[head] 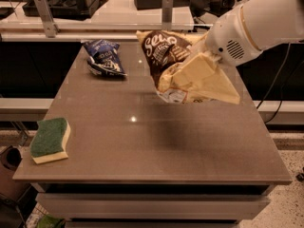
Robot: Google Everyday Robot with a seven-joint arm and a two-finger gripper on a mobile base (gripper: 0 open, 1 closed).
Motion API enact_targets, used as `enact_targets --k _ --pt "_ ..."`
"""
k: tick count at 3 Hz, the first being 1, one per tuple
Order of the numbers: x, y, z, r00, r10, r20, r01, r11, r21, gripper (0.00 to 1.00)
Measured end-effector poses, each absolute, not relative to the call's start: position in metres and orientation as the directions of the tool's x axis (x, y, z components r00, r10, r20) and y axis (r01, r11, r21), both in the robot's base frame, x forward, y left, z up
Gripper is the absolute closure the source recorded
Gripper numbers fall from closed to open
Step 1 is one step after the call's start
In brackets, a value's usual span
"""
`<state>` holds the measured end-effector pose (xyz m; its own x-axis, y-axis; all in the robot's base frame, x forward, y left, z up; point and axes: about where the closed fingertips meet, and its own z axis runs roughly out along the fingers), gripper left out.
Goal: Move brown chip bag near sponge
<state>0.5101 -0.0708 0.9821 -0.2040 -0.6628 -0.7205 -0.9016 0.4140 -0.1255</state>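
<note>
The gripper (199,77) is right of centre in the scene, over the far right part of the bench (190,146). Its pale cream fingers are clamped on the brown chip bag (164,51). The white arm (256,23) reaches in from the upper right corner. The bag is held up off the bench, crumpled and tilted. Its dark brown top with white lettering faces left and far, and its paler lower part is bunched under the fingers. A soft shadow (175,129) lies on the bench surface below and nearer than the bag. The sponge (50,139) lies flat at the near left corner of the bench, green side up with the yellow foam showing along its near edge. It is well apart from the bag, almost diagonally across the surface. A blue-and-white chip bag (104,58) rests on the far left part of the bench, left of the held bag and apart from it.
</note>
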Motion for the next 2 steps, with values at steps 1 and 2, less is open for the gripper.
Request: enact_targets --k 1,2 --pt "0.492 -0.049 0.984 -0.182 -0.666 -0.723 -0.905 0.401 -0.143 1.0" --pt "0.476 -0.026 0.986 -0.175 -0.678 -0.714 -0.892 0.416 -0.176 1.0"
